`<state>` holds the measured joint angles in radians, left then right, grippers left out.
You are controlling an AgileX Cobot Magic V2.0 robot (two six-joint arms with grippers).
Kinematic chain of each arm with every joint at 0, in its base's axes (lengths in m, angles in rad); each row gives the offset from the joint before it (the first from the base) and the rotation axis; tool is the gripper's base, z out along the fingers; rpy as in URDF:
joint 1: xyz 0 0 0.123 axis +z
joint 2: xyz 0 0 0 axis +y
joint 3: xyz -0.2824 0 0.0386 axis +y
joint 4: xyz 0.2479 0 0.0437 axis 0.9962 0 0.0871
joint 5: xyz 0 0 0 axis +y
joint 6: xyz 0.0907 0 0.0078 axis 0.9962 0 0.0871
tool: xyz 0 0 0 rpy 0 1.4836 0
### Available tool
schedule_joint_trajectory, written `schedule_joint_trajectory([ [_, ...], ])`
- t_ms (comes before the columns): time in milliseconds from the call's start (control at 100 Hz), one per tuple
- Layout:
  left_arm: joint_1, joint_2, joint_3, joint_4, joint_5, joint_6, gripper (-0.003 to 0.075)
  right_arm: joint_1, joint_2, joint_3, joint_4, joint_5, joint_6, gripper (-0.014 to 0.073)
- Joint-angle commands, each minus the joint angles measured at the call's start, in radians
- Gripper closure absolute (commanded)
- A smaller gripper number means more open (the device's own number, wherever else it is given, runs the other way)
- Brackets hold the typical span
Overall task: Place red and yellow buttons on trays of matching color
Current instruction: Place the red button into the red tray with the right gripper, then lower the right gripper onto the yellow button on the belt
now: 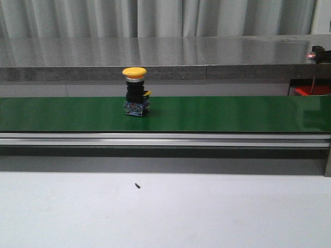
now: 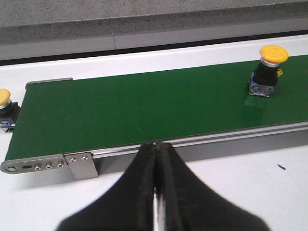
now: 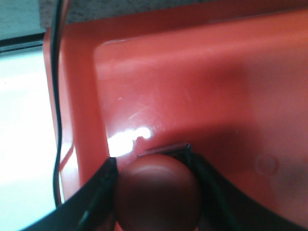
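A yellow button [image 1: 135, 92] stands upright on the green conveyor belt [image 1: 232, 113]; it also shows in the left wrist view [image 2: 267, 70]. A second yellow button [image 2: 5, 107] sits off the belt's end. My left gripper [image 2: 156, 147] is shut and empty, just short of the belt's near rail. My right gripper [image 3: 153, 161] is shut on a red button [image 3: 156, 192] and holds it over the floor of the red tray [image 3: 216, 86]. The red tray [image 1: 312, 91] shows at the far right in the front view. No yellow tray is in view.
A grey stone ledge [image 1: 165, 67] runs behind the belt. The belt's metal rail [image 1: 165, 139] runs along its front, with a bracket [image 2: 79, 163] at its end. A black cable [image 3: 57, 96] hangs by the red tray's rim. A small dark speck [image 1: 137, 185] lies on the white table.
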<state>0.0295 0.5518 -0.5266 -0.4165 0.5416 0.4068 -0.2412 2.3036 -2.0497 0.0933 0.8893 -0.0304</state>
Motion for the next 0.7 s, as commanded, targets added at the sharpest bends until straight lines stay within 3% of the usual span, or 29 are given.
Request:
schedule_joint_trajectory([
  [0,-0.01,0.002,-0.028,-0.025,-0.061,0.002,0.074,-0.004,-0.07,-0.033,0.008,-0.036,0.0,0.0368],
  [190,-0.01,0.002,-0.028,-0.025,-0.061,0.002,0.074,-0.004,-0.071,-0.036,0.008,-0.027,-0.001,0.0163],
  [690,-0.01,0.002,-0.028,-0.025,-0.061,0.002,0.074,-0.004,-0.197,-0.076,-0.028,0.043,-0.002,0.0161],
])
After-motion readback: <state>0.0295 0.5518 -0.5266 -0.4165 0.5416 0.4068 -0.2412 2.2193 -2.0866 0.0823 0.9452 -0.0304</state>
